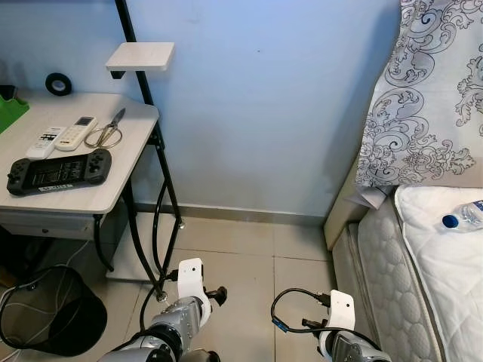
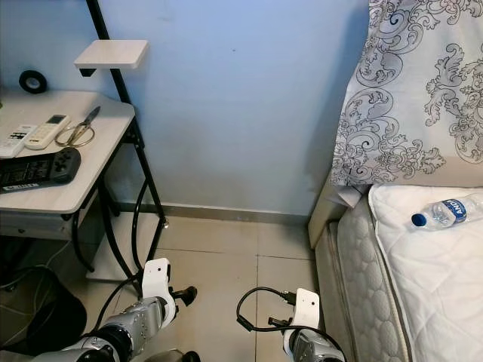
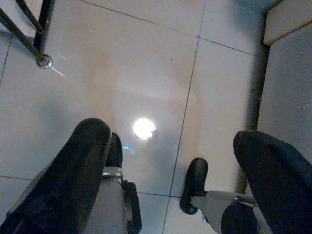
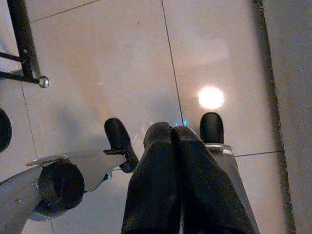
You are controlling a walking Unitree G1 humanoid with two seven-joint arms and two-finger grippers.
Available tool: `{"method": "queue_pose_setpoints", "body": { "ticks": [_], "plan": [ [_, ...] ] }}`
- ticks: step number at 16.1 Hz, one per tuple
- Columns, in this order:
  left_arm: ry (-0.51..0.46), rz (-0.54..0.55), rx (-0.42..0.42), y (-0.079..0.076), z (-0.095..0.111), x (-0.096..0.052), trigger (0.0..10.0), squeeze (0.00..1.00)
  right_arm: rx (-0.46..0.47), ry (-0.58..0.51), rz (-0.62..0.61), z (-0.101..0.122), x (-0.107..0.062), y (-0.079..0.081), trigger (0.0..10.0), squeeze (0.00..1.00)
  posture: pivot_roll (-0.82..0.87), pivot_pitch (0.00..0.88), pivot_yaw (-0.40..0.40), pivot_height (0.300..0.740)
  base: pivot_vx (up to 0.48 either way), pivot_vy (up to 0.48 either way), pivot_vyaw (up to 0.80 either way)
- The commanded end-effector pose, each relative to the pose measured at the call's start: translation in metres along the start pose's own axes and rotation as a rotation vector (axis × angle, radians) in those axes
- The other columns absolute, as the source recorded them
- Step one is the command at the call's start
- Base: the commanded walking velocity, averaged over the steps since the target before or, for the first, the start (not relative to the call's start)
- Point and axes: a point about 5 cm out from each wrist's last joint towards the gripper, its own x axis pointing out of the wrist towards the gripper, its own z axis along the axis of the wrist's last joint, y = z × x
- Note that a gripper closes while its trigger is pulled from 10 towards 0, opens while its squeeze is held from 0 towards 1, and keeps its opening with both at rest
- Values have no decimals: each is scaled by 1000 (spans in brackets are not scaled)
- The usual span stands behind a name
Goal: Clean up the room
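A clear plastic water bottle [image 2: 445,211] with a blue cap lies on the white bed sheet at the right. On the white desk [image 1: 113,188] at the left rest a black game controller [image 1: 59,171], two white remotes [image 1: 64,136], scissors [image 1: 108,130] and a black tape roll [image 1: 58,83]. Both arms hang low over the tiled floor. My left gripper [image 3: 173,141] is open with nothing between its fingers [image 3: 83,161]. My right gripper [image 4: 173,134] is shut on nothing.
A black waste bin [image 1: 53,313] stands on the floor under the desk's left side, among cables. A patterned curtain hangs above the mattress [image 1: 385,279]. A small white shelf [image 1: 141,56] sticks out from a black pole. Bare tiles lie between desk and bed.
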Motion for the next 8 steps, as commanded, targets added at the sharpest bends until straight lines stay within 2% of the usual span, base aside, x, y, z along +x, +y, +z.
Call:
{"method": "queue_pose_setpoints", "body": {
  "ticks": [1,2,3,4,6,7,8],
  "plan": [
    [145,29,261,30,-17,-5,10000,0,114,-4,-153,1,-7,-39,10000,0,-207,0,127,740,0,0,0],
    [145,29,261,30,-17,-5,10000,0,114,-4,-153,1,-7,-39,10000,0,-207,0,127,740,0,0,0],
    [155,21,319,32,-21,-5,10000,0,59,31,-152,-7,-6,-37,10000,0,-168,0,111,740,0,0,0],
    [181,-2,429,35,-27,-7,10000,0,36,19,-139,-4,-6,-35,10000,0,-149,0,95,740,0,0,0],
    [170,3,321,35,-30,-7,10000,0,2,10,-122,2,-5,-32,10000,0,-139,0,80,740,0,0,0],
    [159,-2,333,29,-31,-6,10000,0,1,15,-145,-1,-6,-38,10000,0,-125,0,79,740,0,0,0],
    [98,2,300,24,-26,-4,10000,0,-18,29,-163,-6,-8,-44,10000,0,-118,0,66,740,0,0,0]
  ]
}}
